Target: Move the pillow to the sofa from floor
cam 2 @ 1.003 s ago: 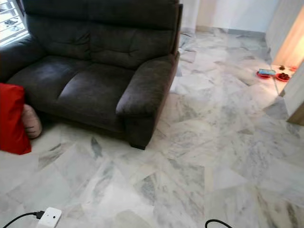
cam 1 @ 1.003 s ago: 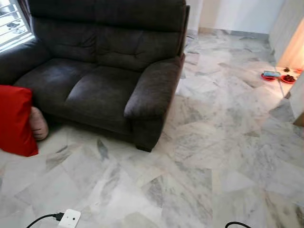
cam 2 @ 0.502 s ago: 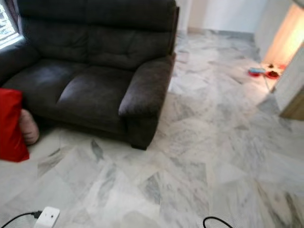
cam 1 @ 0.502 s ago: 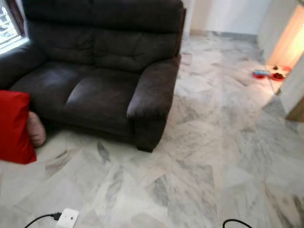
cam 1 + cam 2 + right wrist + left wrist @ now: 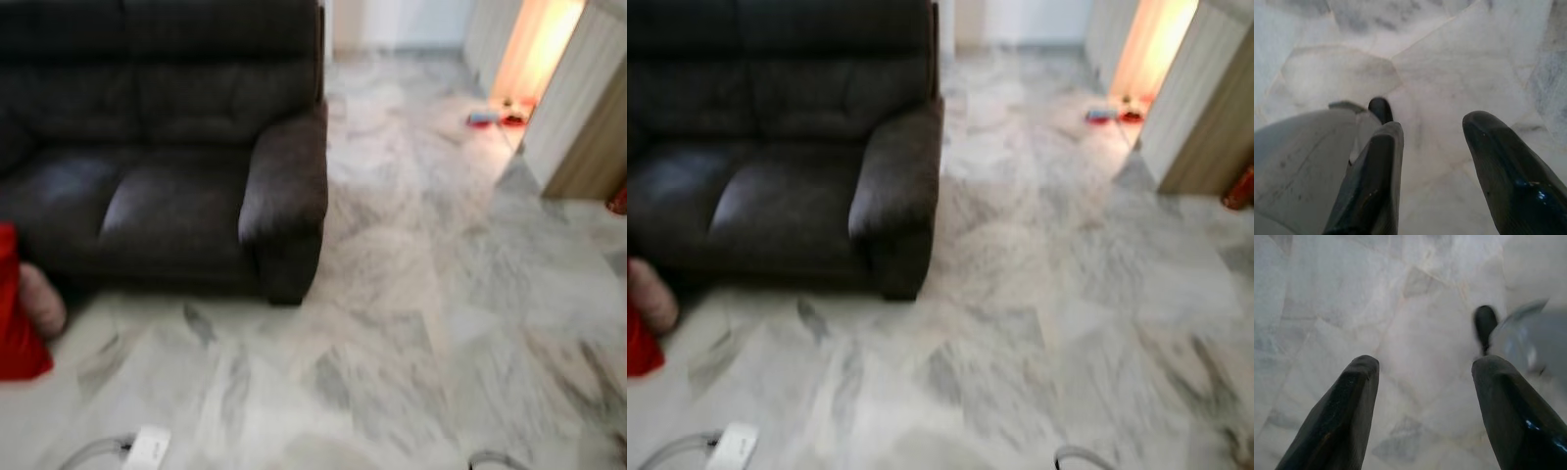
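Note:
A red pillow stands on the marble floor at the far left edge, in front of the dark sofa. A pinkish cushion lies beside it, against the sofa's base. The sofa's two seats are bare. My left gripper hangs open over bare floor tiles, with nothing between its fingers. My right gripper is also open above the floor and holds nothing. Both eye views are blurred.
A white part of my left arm, with a cable, shows at the bottom left. Another dark cable loops at the bottom right. Red bowls sit by a lit doorway, next to a wooden partition. Open marble floor stretches to the right.
The whole picture has shifted: the camera has swung right, so the sofa and red pillow now lie further left and the partition has come into view. Nothing was picked up.

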{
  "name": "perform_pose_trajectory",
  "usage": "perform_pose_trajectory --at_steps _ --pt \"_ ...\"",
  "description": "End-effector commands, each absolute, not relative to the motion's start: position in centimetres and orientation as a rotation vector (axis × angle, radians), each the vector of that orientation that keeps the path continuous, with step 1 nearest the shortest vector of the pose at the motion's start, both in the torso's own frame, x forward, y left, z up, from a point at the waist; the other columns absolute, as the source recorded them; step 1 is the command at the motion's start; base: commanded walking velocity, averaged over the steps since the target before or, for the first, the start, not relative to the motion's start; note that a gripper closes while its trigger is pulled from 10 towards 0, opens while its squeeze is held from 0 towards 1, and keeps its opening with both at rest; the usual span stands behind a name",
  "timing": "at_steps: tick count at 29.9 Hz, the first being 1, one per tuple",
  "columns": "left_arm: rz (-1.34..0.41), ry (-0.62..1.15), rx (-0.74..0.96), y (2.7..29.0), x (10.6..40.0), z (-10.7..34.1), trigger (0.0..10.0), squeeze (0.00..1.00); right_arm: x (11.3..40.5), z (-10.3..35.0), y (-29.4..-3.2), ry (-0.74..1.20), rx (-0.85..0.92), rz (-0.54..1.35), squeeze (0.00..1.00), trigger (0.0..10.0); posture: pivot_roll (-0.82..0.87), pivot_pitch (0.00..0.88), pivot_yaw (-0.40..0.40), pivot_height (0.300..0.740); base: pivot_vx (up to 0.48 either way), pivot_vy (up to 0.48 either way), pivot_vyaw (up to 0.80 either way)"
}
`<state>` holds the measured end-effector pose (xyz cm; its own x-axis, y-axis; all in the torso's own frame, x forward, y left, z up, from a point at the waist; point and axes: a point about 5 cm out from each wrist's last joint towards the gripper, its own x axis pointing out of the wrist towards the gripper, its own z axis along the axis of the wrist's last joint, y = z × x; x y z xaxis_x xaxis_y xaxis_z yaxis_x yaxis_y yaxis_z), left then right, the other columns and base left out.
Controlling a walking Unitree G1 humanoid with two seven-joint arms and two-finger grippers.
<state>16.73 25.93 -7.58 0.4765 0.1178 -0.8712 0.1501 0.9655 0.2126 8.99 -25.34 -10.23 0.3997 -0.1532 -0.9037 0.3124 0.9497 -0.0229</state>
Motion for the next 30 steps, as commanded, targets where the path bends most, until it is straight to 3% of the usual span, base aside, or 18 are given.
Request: perform_pose_trajectory --at_steps 1,30 --pt "0.004 1.09 0.277 26.68 16.3 -7.52 10.0 0.0 9.19 -10.29 -24.99 1.118 0.165 -0.296 0.0 10.0 -0.02 0.059 0.009 0.74 0.0 0.326 0.0" --pt "-0.006 1.092 0.274 26.58 16.21 -7.58 10.0 0.0 9.17 -10.28 -24.94 1.1 0.184 -0.308 0.0 10.0 -0.02 0.034 0.009 0.74 0.0 0.345 0.0"
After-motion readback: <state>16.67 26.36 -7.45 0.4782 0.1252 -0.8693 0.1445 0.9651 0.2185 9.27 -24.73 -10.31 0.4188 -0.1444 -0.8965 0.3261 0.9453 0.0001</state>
